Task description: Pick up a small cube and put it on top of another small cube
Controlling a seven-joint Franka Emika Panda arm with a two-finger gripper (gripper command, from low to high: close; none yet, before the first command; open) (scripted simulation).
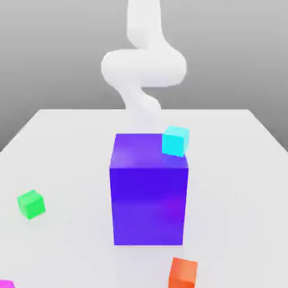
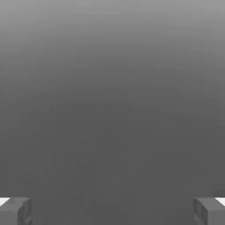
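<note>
Hovering with end effector fingers spread wide, gripping nothing; sitting ahead on the worktop: cyan cube on top of tall purple block, green cube and orange cube lying well apart.

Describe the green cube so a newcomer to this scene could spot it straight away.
Start at the tall blue-violet block standing in the middle of the white table. Look toward the exterior view's left, out near the table's edge: the green cube sits there alone. It is the only green thing; the other small cubes are cyan, orange and magenta.
</note>
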